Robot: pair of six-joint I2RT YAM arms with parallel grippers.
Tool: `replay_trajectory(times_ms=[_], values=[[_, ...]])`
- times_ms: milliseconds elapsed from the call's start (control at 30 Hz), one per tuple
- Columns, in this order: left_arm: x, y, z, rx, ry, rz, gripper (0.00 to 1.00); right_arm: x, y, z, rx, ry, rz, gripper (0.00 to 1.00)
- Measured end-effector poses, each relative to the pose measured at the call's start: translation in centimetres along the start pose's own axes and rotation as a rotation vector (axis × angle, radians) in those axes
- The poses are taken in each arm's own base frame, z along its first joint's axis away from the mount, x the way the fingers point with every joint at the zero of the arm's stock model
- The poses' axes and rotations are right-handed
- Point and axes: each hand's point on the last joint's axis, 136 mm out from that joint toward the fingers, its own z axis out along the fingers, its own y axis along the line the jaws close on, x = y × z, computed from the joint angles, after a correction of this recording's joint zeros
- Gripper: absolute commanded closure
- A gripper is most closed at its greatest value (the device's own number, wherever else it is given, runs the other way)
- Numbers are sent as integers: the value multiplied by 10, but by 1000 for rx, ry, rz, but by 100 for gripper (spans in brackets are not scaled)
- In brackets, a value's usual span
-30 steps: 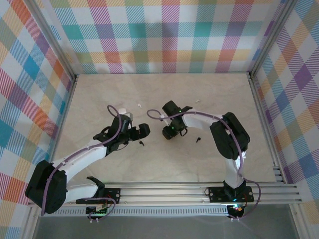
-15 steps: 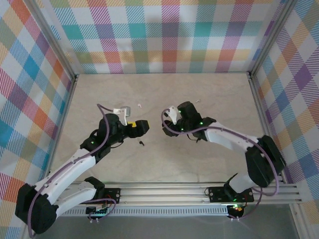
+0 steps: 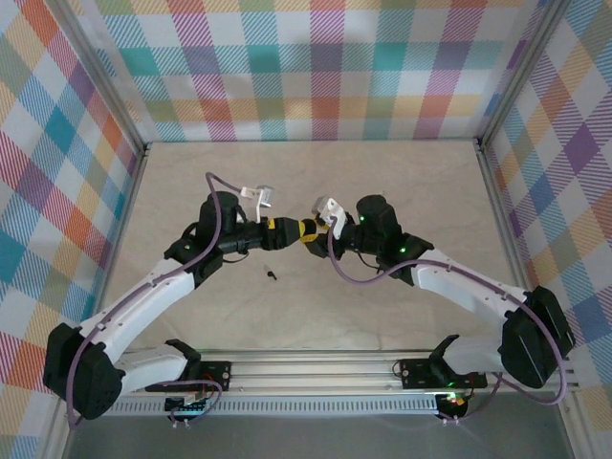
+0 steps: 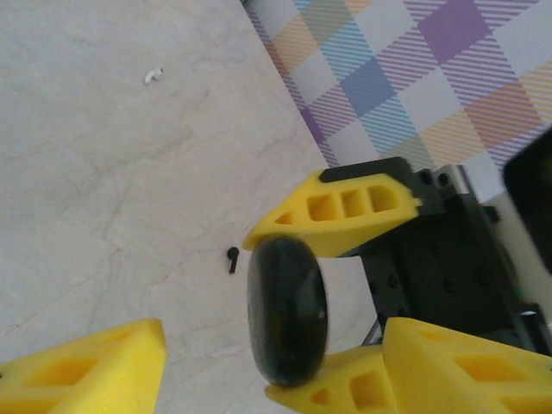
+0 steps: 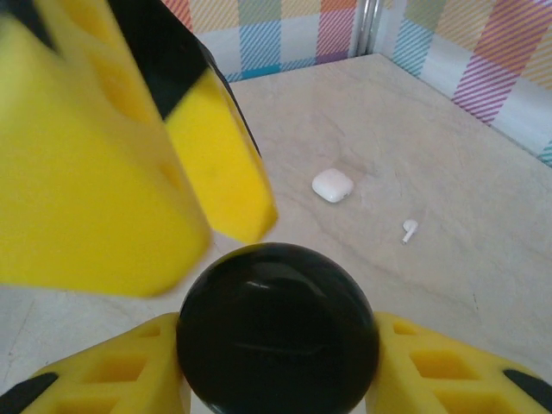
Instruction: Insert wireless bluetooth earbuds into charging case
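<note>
The right gripper (image 3: 309, 230) clenched the black charging case (image 5: 278, 336) over the table's (image 3: 402, 177) middle. The left gripper (image 3: 282, 229), released, probably should straddle it squarely before closing.

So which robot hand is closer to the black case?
Right. The right fingers are squeezed on the black case, holding it. The left fingers are open right beside it, not gripping.

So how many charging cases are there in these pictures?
2. A black case is pinched between the right arm's fingers; a white case lies on the table beyond it. More could be hidden behind the arms.
</note>
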Motion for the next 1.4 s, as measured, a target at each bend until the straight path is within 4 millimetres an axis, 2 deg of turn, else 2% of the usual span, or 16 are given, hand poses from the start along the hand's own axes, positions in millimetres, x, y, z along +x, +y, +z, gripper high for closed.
replay_trajectory(times_ms=[200, 633, 700, 800, 833, 967, 1033, 1200, 1267, 1333, 1400], values=[[11, 1, 9, 26, 56, -18, 59, -1, 7, 0, -19, 1, -23, 59], [12, -5, 9, 55, 66, -6, 87, 4, 8, 0, -17, 22, -34, 57], [12, -5, 9, 57, 64, -3, 89, 4, 8, 0, -15, 22, -38, 53], [11, -6, 9, 58, 64, -1, 90, 4, 8, 0, -15, 22, -43, 32], [11, -5, 10, 53, 62, 2, 91, 4, 9, 0, -20, 21, -48, 28], [15, 4, 8, 1, 75, 33, 93, 0, 14, -5, -42, 28, -39, 24], [15, 6, 3, -34, 91, 73, 93, -7, 15, -14, -67, 36, -13, 24], [6, -6, -14, -53, 126, 190, 95, -57, 0, -58, -151, -39, 101, 27], [0, -16, -21, -38, 137, 237, 96, -75, -6, -76, -198, -78, 158, 35], [-4, -27, -28, -11, 152, 288, 98, -80, -2, -83, -262, -86, 212, 43], [-6, -40, -35, 25, 166, 338, 100, -79, 9, -83, -355, -66, 275, 46]])
